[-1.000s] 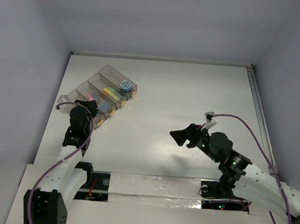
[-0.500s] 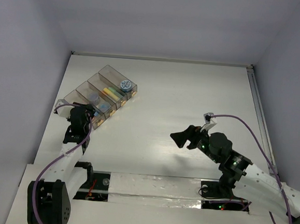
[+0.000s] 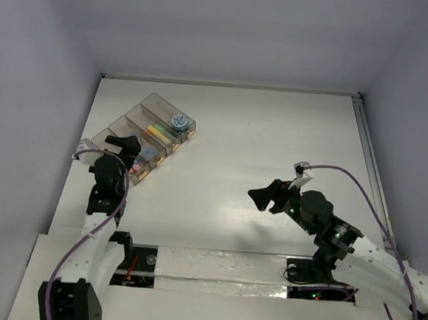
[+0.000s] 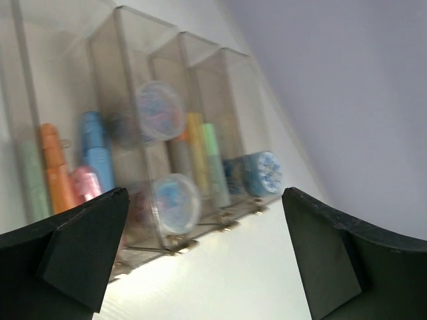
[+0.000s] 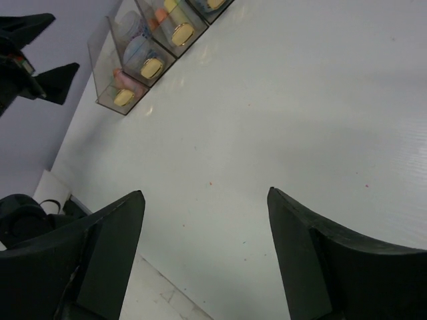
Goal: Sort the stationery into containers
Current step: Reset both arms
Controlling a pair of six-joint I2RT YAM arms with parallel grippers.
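Stationery lay inside containers. Left gripper hung wide open, empty, at their near end. Right gripper open, empty, well apart. Sorting apparently finished; next, back left gripper away.

Premises: a robotics test cell of laboratory type, not a domestic or retail space.

Evidence:
- A flat white table is enclosed on 3 sides by plain pale grey wall panels, forming a bare booth.
- 2 black-and-white jointed robot arms, the left arm and the right arm, are fixed to a white base plate at the near edge.
- Exposed purple cables run along both arms.
- Small red and green indicator lights glow at the right arm's foot.
- A metal rail lines the table's right edge.
- On the table stands a row of joined clear smoky plastic boxes holding small colourful stationery, set out as test material.
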